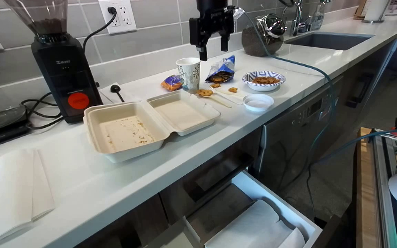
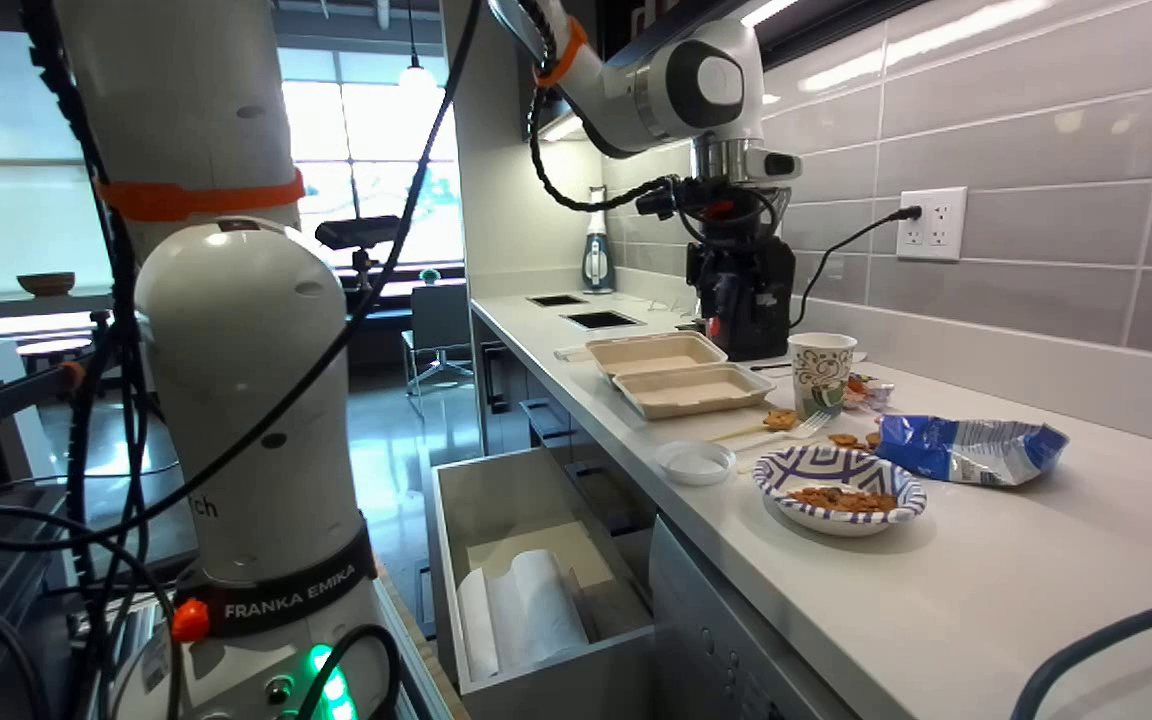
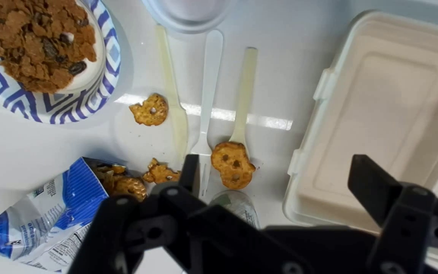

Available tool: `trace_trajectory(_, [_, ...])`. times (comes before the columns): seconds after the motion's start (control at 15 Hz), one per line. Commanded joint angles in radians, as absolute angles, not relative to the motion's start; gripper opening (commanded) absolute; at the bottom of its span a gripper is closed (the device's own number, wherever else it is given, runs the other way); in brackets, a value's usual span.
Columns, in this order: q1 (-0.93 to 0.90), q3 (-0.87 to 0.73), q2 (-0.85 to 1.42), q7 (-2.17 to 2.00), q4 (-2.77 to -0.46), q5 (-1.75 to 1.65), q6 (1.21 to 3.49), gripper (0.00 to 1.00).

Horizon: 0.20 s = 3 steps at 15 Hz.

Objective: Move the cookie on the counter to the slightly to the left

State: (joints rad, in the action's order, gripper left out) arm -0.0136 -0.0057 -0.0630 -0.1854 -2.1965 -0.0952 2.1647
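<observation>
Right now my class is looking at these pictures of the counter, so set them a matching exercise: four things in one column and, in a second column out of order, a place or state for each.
Things
1. Largest loose cookie
2. Blue-and-white bowl
3. Takeout box
4. End effector

Places and states
A. Raised above the counter, gripping nothing
B. Covering one end of a pale yellow utensil
C. Open, with crumbs in one half
D. Brown flakes inside

Right pairs: 1-B, 2-D, 3-C, 4-A.
</observation>
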Motion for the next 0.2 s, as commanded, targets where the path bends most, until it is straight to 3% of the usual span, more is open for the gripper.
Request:
trace_trajectory(0.0, [-0.007, 0.001, -0.072, -0.185, -2.201, -0.094, 2.162, 1.0])
trace_trajectory(0.13, [-0.007, 0.001, -0.076, -0.186, -2.206, -0.094, 2.162, 1.0])
